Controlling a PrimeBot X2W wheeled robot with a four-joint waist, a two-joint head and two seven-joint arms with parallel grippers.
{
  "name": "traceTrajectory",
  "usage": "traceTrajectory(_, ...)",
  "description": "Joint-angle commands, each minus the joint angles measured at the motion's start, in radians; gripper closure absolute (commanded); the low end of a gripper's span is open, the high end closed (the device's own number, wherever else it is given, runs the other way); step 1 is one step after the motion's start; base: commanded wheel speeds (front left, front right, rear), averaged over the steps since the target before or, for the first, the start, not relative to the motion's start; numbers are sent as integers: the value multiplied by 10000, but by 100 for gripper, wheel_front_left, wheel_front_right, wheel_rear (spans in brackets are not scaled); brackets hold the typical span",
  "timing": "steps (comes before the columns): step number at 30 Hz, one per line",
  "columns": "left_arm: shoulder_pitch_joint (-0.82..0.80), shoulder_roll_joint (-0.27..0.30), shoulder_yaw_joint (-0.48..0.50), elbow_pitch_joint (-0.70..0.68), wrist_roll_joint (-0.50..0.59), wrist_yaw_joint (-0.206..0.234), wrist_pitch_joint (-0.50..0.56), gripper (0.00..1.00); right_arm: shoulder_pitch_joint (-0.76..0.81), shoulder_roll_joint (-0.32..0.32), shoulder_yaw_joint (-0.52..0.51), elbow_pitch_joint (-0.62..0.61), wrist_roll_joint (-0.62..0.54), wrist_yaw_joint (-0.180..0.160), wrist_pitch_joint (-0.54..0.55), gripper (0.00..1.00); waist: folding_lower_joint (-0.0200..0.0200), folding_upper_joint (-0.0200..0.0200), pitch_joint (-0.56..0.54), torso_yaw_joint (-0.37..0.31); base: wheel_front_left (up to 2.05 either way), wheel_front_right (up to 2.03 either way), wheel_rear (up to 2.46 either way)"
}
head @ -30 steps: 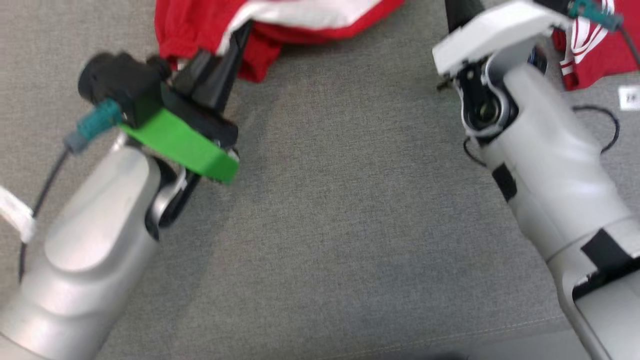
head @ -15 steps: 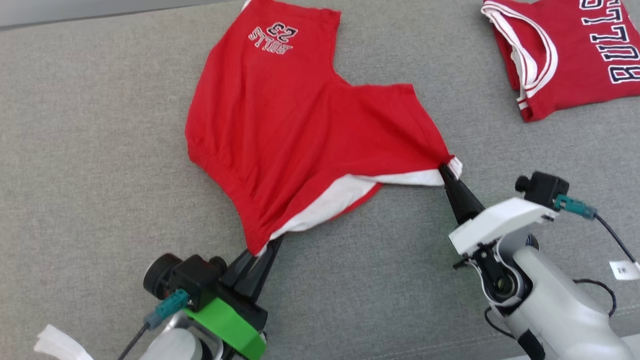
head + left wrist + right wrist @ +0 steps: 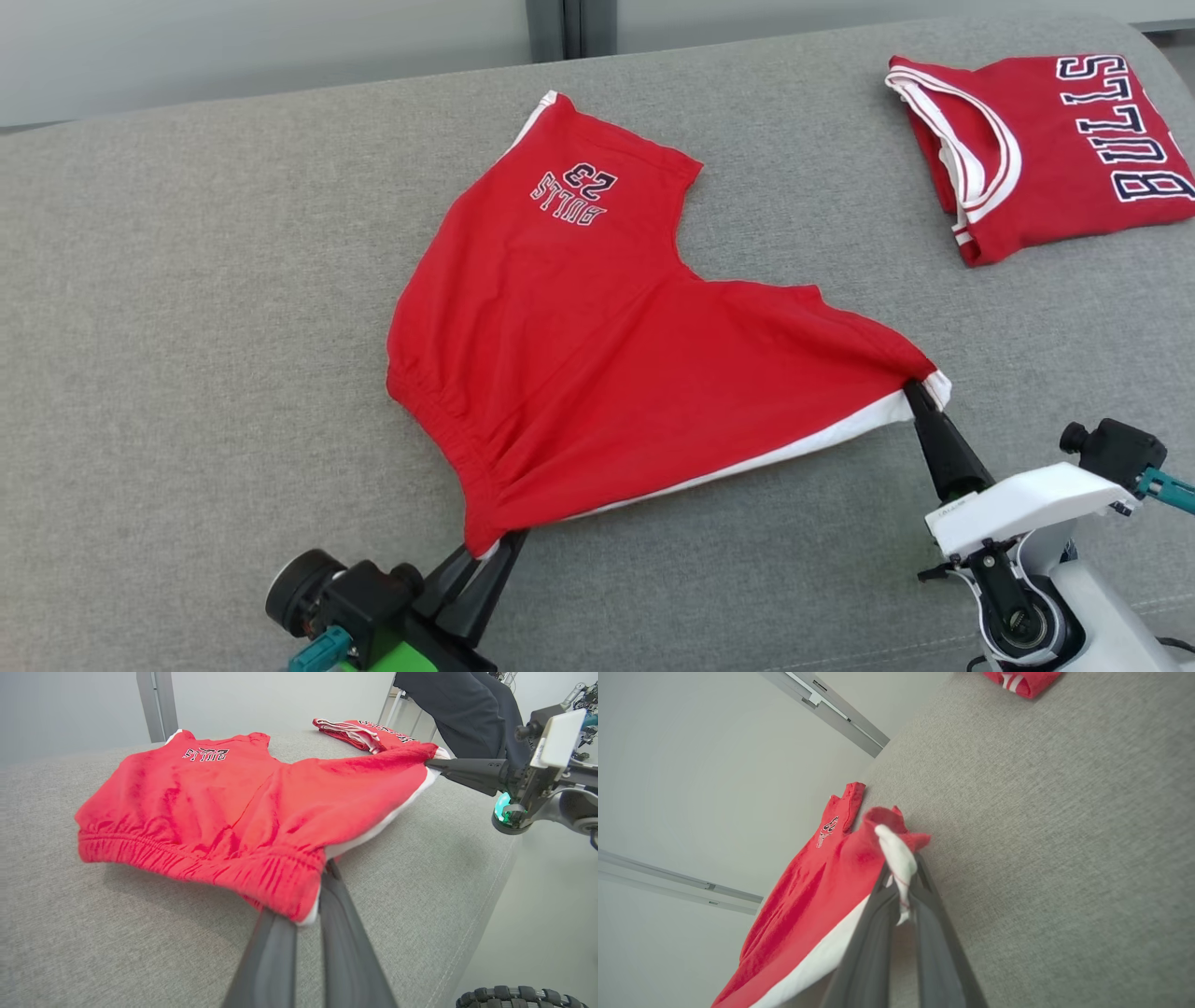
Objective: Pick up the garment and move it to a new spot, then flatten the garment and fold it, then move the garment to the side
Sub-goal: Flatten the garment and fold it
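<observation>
Your left claw (image 3: 502,544) is pressed together on the gathered waistband corner of the shorts (image 3: 597,373). Your right claw (image 3: 915,394) pinches their white-edged corner. The near edge is stretched taut between the two and, in the left wrist view, sits a little off the tabletop (image 3: 187,327). The far leg with the printed number lies flat, close to the tabletop's back edge.

You have wide bare fabric to the left of the shorts. To the right, a narrower strip separates them from the folded jersey (image 3: 1046,140) at the far right corner. A stretch of bare fabric lies between the tabletop's front edge and both claws. In the left wrist view, a person's dark-trousered leg (image 3: 458,709) stands beyond the right claw (image 3: 432,764).
</observation>
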Motion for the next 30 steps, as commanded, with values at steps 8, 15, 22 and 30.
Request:
traceTrajectory(8, -729, -430, 179, -118, 289, -25, -26, 100, -993, 961, -1424, -554, -1138, 2, 744, 100, 1, -1, 321, 370, 0, 0, 0)
traceTrajectory(15, -1720, -769, 423, 67, 42, -26, -26, 100, -3558, 1727, -2037, 461, -2408, 2, 1328, 100, 1, -1, 950, 855, 0, 0, 0)
traceTrajectory(22, -2913, -1108, 859, 512, -427, -26, -28, 100, -6494, 2113, -1904, 2694, -3573, 2, 1157, 100, 1, -1, 1858, 1493, 0, 0, 0)
traceTrajectory(30, -4222, -1586, 936, 1156, -908, -26, -26, 100, -9486, 2224, -1495, 6087, -4569, 2, 580, 100, 1, -1, 2849, 2182, 0, 0, 0)
